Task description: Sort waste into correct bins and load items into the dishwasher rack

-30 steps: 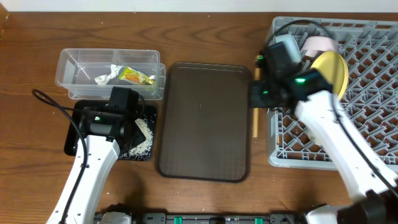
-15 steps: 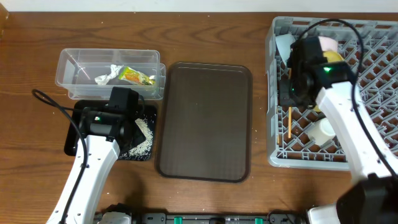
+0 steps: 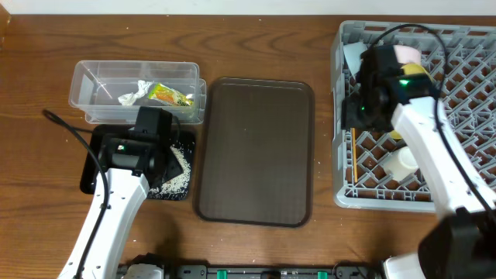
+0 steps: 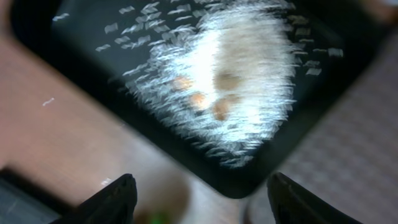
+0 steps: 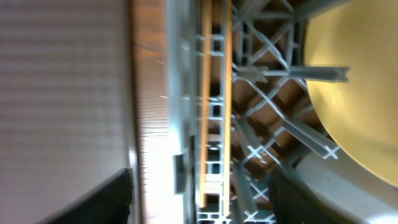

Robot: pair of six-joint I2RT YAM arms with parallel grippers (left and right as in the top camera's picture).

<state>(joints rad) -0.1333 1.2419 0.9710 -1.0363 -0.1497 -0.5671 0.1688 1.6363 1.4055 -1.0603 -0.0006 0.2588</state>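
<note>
The grey dishwasher rack [image 3: 465,116] stands at the right. In it are a yellow plate [image 3: 416,71], a pinkish bowl [image 3: 407,54], a light blue bowl [image 3: 353,56] and a white cup [image 3: 401,163]. The chopsticks [image 3: 349,163] lie loose along its left edge. My right gripper [image 3: 363,112] hangs open just above them; in the right wrist view the chopsticks [image 5: 214,93] rest on the lattice, free of the open right gripper [image 5: 202,205]. My left gripper [image 3: 157,157] hovers open over the black tray [image 3: 97,155] with its rice scraps [image 3: 180,167]. The left gripper [image 4: 202,205] holds nothing. The clear tub [image 3: 93,85] holds the tissue [image 3: 133,94] and wrapper [image 3: 170,95].
A large brown serving tray [image 3: 256,151] lies between the bins and the rack. The left arm's cable loops over the table to the left of the black tray. The rack's left wall stands between the serving tray and the chopsticks.
My right gripper carried the chopsticks from beside the rack's left wall over into the rack, then opened and left them on the lattice. The left arm has not moved.
</note>
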